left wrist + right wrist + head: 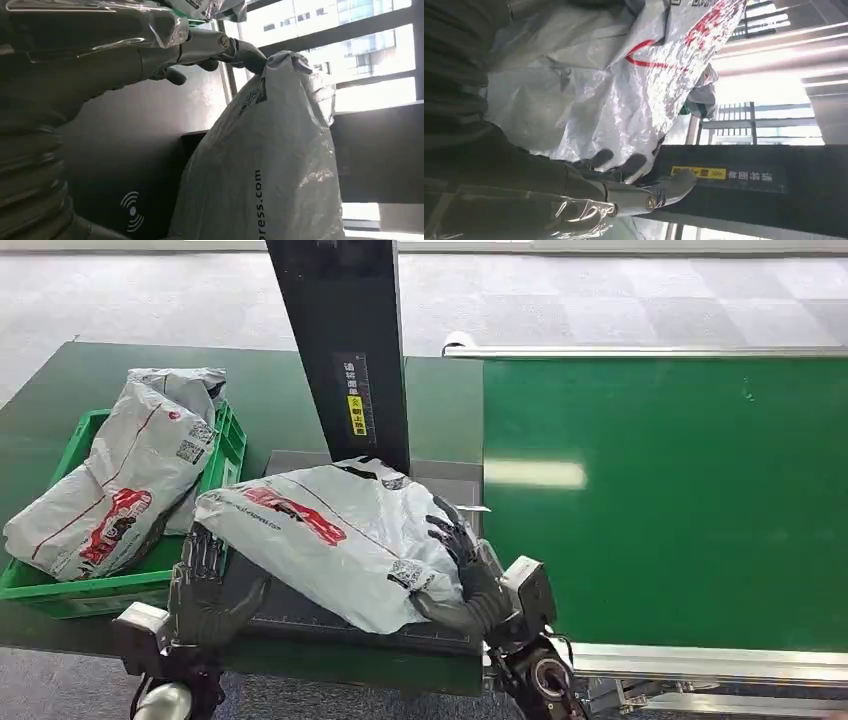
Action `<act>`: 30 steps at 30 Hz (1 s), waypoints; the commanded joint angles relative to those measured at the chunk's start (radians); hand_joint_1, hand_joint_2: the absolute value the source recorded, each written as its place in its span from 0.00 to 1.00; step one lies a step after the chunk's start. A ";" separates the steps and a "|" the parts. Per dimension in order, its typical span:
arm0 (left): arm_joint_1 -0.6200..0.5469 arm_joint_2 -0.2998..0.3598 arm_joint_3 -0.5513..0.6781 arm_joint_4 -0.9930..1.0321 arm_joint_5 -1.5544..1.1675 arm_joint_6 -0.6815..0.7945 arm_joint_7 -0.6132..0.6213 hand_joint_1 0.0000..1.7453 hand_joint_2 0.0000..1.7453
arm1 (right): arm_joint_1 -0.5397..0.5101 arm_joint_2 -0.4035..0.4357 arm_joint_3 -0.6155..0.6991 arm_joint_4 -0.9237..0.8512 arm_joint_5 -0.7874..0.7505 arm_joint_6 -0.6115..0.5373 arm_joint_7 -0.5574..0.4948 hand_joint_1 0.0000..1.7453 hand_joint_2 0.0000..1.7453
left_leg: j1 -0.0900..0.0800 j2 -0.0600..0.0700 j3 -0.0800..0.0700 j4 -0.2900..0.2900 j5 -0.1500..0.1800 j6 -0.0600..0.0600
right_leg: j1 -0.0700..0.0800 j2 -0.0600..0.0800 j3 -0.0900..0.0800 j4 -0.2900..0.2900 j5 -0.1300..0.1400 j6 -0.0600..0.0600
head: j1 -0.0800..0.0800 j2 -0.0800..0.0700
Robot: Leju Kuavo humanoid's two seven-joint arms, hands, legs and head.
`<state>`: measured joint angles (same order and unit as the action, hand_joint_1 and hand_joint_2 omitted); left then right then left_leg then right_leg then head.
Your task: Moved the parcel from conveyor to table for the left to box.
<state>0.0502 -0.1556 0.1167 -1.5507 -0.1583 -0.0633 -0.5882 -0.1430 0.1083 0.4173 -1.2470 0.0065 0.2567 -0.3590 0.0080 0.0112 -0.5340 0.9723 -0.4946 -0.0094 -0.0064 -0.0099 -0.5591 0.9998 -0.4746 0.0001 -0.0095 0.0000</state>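
**Parcel held between both my hands over the dark plate**

From my head view, the grey parcel (340, 535) lies tilted over the dark plate (300, 615) on the green tabletop (270, 400), just left of the conveyor (680, 500). My right hand (465, 580) is against its right end, fingers (447, 530) spread over the wrap. My left hand (205, 590) is against its lower left corner, fingers apart; I cannot tell whether it grips. My left wrist view adds what the head misses: a fingertip (250, 55) touching the crumpled end. My right wrist view shows fingertips (634, 162) pressed into the plastic. The black post (345, 350) stands behind the parcel's far edge. A green crate (120, 585) at left holds two more bags (120, 480).
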 commanded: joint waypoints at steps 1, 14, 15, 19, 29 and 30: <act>-0.013 0.006 0.026 0.076 -0.008 -0.008 0.014 0.00 1.00 | -0.013 -0.052 -0.122 0.050 -0.102 0.063 -0.045 0.00 1.00 | 0.000 -0.002 0.001 -0.002 0.001 0.001 | 0.000 -0.001 0.001 -0.002 0.001 0.000 | 0.000 0.000; 0.015 0.010 0.056 0.039 -0.009 -0.013 0.017 0.00 1.00 | 0.060 -0.080 -0.245 -0.068 -0.141 0.070 -0.064 0.00 1.00 | 0.000 -0.001 0.000 -0.001 0.001 0.000 | 0.000 0.000 0.000 -0.001 0.001 0.000 | 0.000 0.000; 0.015 0.010 0.056 0.039 -0.009 -0.013 0.017 0.00 1.00 | 0.060 -0.080 -0.245 -0.068 -0.141 0.070 -0.064 0.00 1.00 | 0.000 -0.001 0.000 -0.001 0.001 0.000 | 0.000 0.000 0.000 -0.001 0.001 0.000 | 0.000 0.000; 0.015 0.010 0.056 0.039 -0.009 -0.013 0.017 0.00 1.00 | 0.060 -0.080 -0.245 -0.068 -0.141 0.070 -0.064 0.00 1.00 | 0.000 -0.001 0.000 -0.001 0.001 0.000 | 0.000 0.001 0.000 -0.002 0.001 0.000 | 0.000 0.000; 0.069 0.012 0.110 0.023 -0.096 -0.048 0.052 0.00 1.00 | 0.223 -0.016 -0.615 -0.252 -0.136 0.064 -0.025 0.00 1.00 | 0.000 -0.004 0.001 -0.001 0.000 0.000 | -0.001 -0.002 0.002 -0.002 -0.001 0.000 | 0.000 0.000; 0.073 0.013 0.106 0.022 -0.117 -0.052 0.056 0.00 1.00 | 0.228 -0.009 -0.631 -0.257 -0.131 0.068 -0.026 0.00 1.00 | -0.001 -0.004 0.000 -0.001 0.000 0.000 | -0.001 -0.002 0.001 -0.001 -0.001 0.000 | 0.000 0.000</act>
<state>0.0952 -0.1457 0.1797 -1.5488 -0.2025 -0.0866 -0.5551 -0.0056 0.0408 0.0353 -1.4056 -0.1484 0.3021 -0.3975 0.0077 0.0104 -0.5347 0.9726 -0.4951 -0.0091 -0.0068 -0.0101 -0.5597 0.9995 -0.4747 0.0004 -0.0092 0.0000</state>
